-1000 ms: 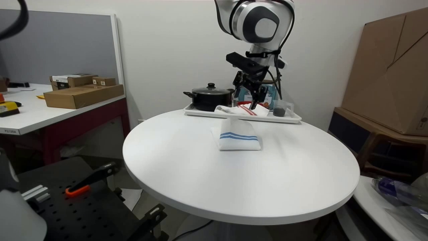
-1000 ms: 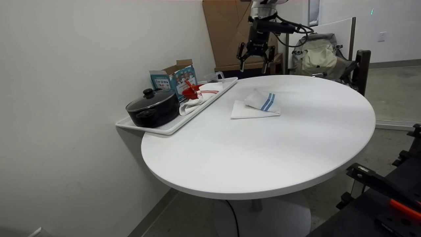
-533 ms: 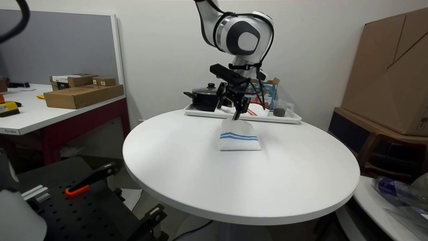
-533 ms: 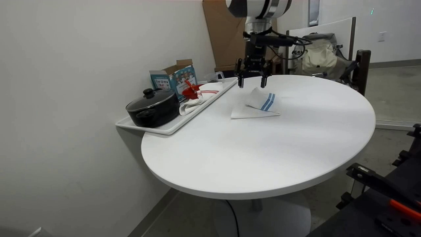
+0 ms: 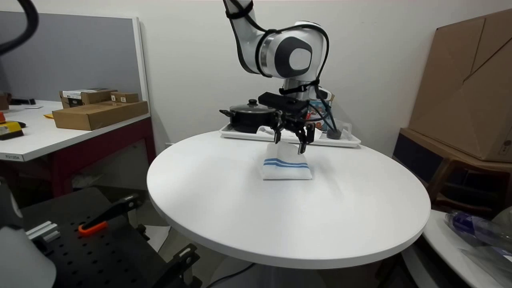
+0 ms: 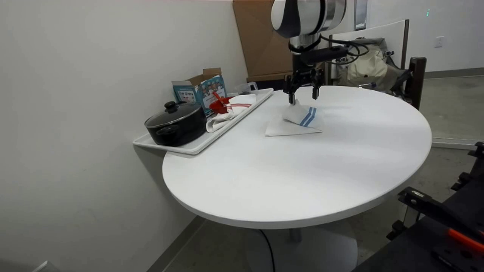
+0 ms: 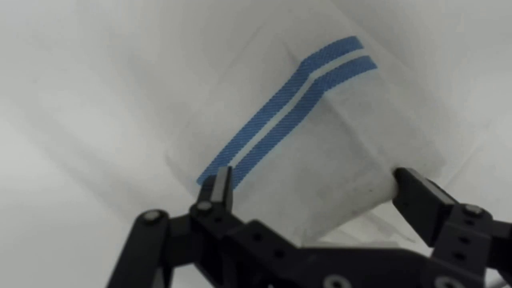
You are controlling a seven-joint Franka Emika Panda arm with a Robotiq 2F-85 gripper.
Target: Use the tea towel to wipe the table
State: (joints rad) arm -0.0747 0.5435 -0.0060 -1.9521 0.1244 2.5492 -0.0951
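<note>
The tea towel, white with blue stripes, lies folded near the back of the round white table (image 5: 280, 220). It shows in both exterior views (image 5: 286, 172) (image 6: 287, 129), with its upper fold raised at the end towards the gripper. The table top also shows in an exterior view (image 6: 295, 177). My gripper (image 5: 289, 147) (image 6: 303, 100) is open, pointing down at the towel's raised end. In the wrist view the spread fingers (image 7: 311, 174) straddle part of the towel (image 7: 340, 132); the right fingertip is at the fold's edge. I cannot tell whether either finger touches the cloth.
A long white tray (image 6: 211, 140) on the table's edge by the wall holds a black pot (image 6: 176, 124), a red-striped cloth (image 6: 242, 101), a red utensil (image 6: 219, 104), a blue box (image 6: 210, 92) and a clear cup (image 5: 336, 130). Large cardboard boxes (image 5: 468, 88) stand beside the table.
My gripper has come down from above the tray side to the towel's raised end, then shifted sideways over it. It stays open. The towel has not visibly moved.
</note>
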